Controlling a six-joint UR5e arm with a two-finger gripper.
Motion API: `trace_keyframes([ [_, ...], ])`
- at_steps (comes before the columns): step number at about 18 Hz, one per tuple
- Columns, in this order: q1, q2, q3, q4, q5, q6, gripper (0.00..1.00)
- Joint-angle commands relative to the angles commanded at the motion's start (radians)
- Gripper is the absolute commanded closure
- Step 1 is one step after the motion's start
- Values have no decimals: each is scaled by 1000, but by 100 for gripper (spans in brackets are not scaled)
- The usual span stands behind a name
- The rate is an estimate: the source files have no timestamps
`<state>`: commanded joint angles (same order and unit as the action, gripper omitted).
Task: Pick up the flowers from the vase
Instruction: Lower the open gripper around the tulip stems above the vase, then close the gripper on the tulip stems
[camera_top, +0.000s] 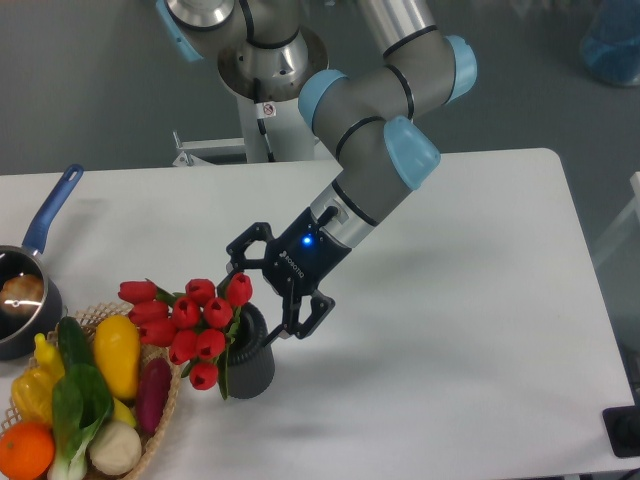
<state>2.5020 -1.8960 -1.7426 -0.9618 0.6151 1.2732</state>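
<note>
The flowers (192, 320), a bunch of red tulips with green leaves, stand in the dark grey ribbed vase (254, 368) near the table's front left and lean left over the wicker basket. My gripper (262, 306) reaches down from the upper right to the vase mouth. Its jaws are spread, one finger (238, 268) behind the topmost tulip and the other (296, 322) at the vase's right rim. The stems are hidden inside the vase and behind the blooms. I cannot tell whether the fingers touch the stems.
A wicker basket (165, 428) of vegetables and fruit sits at the front left, right next to the vase. A blue-handled saucepan (30, 290) stands at the left edge. The arm's base (262, 70) is at the back.
</note>
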Motion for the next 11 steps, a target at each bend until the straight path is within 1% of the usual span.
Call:
trace_keyframes([
  [9,-9,-9,2,2,3,0,0],
  [11,-21,-11,3,2,3,0,0],
])
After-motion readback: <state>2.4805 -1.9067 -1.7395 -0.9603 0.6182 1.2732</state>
